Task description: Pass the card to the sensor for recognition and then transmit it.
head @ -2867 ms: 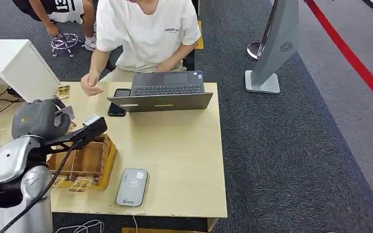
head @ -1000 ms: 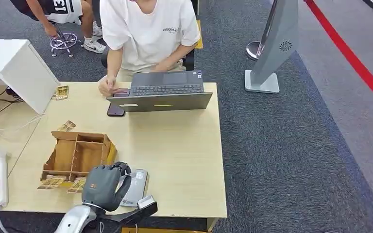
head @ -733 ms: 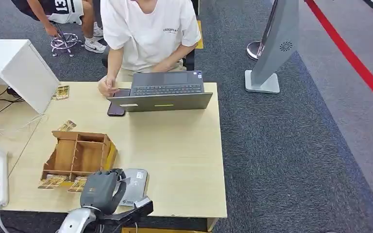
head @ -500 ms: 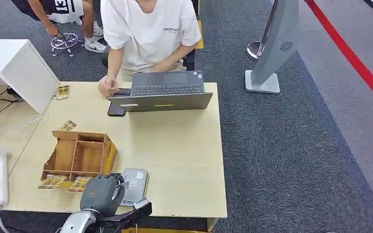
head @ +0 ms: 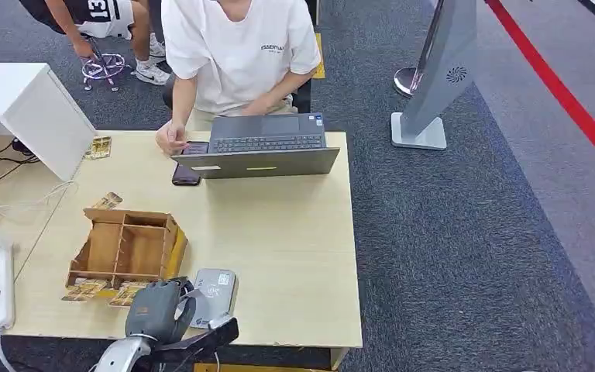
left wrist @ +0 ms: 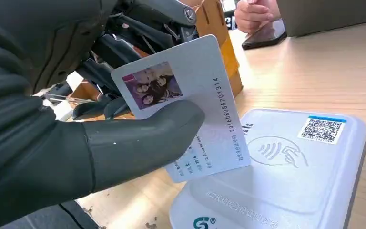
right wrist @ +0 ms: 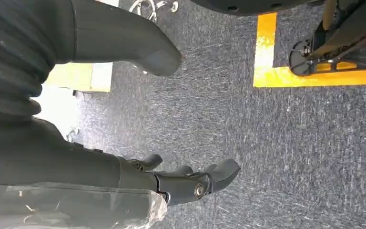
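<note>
Card point(left wrist: 190, 95): white, with a small photo and a printed number, pinched between the thumb and fingers of the left hand point(head: 153, 310) and held tilted, its lower edge at the top face of the sensor point(head: 212, 297). Whether edge and sensor touch cannot be told. Sensor: pale grey reader bearing a wave symbol and a QR label, lying near the front edge of the table point(head: 287, 232), just beside a wooden box point(head: 128, 248). Right hand point(right wrist: 138, 157): empty, fingers apart, hanging over dark carpet. A person point(head: 236, 54) sits behind a laptop point(head: 259, 151) at the table's far side.
</note>
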You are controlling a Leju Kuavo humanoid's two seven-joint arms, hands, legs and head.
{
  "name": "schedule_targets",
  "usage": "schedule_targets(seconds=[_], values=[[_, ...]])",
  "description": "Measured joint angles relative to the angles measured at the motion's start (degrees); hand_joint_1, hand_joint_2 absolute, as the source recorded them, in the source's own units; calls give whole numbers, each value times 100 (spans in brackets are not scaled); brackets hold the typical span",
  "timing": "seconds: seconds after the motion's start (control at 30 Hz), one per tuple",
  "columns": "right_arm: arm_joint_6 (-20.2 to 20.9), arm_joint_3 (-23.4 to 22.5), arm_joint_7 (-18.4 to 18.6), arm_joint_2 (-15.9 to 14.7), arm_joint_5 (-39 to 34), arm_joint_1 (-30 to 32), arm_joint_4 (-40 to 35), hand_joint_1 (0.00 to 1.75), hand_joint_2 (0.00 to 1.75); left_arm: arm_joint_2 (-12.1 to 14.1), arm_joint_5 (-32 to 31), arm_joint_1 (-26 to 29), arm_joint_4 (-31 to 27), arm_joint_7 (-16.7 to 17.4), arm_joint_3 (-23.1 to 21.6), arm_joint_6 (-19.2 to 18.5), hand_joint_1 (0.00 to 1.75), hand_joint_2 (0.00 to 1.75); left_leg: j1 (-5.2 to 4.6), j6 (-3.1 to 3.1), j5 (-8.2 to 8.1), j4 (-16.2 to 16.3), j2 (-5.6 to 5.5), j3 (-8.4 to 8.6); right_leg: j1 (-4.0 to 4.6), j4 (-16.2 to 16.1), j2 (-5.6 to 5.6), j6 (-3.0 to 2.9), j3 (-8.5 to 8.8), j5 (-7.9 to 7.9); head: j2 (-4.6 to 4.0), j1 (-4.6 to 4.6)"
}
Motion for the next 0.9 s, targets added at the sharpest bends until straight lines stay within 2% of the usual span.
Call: schedule_targets(seconds=[0.9], values=[[0,-7,-4,0,4,1,0,0,175,-61,0,-2,0,-4,29,-24,175,175,0,0,0,0,0,5,0,0,-2,0,5,0,0,2]])
